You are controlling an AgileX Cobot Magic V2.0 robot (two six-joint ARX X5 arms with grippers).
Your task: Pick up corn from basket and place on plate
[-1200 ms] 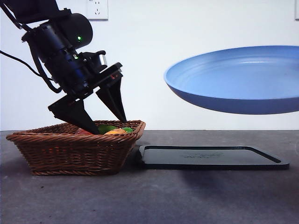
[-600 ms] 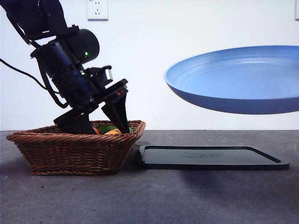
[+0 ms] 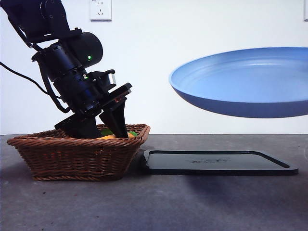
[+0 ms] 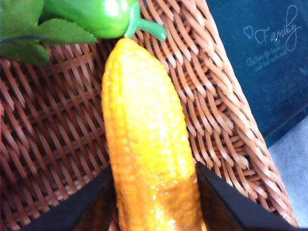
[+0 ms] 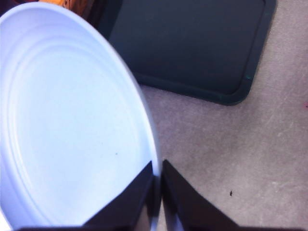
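So the left gripper sits down in the dark brown woven wicker basket with jaws spread either side of the bumpy orange-yellow corn cob, already clamped I'd say, while the right gripper pinches the rim of the light blue round plate in the air at the basket's 3 o'clock, probably ready to catch it.

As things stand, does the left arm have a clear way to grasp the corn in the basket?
Probably yes. The left end effector already has its jaws clamped on either side of the corn inside the basket; the green pepper lies past the cob's tip, not between them.
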